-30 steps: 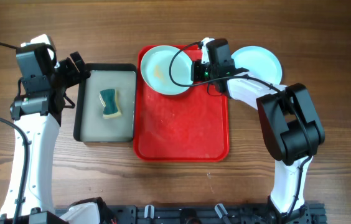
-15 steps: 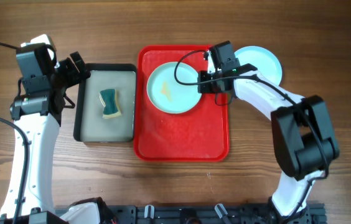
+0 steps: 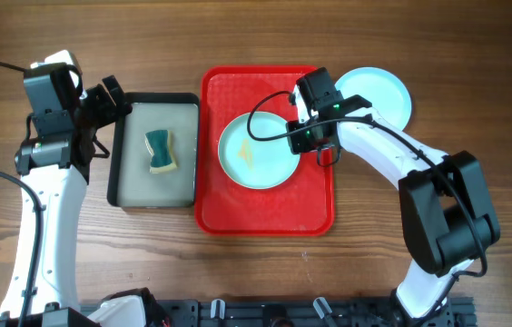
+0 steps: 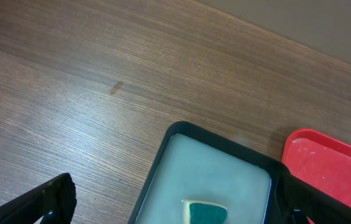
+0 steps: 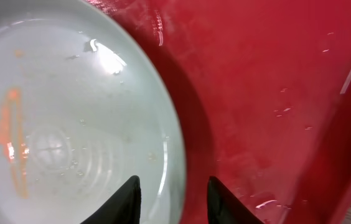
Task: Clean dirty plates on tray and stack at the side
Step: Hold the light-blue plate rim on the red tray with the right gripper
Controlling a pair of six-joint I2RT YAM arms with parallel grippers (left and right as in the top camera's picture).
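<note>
Red tray, rimmed, central. Aqua plate, orange-smeared, lying mid-tray. Right gripper closing on that plate's rim at 3 o'clock. Grey sponge tray at 9 o'clock; left gripper beyond, fingers spread wide. Second aqua plate off-tray, 2 o'clock.

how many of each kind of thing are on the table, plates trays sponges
plates: 2, smeared aqua plate on the red tray, second aqua plate on the table beside it
trays: 2, the red one and the grey tray
sponges: 1, sponge in the grey tray
total: 5
</note>
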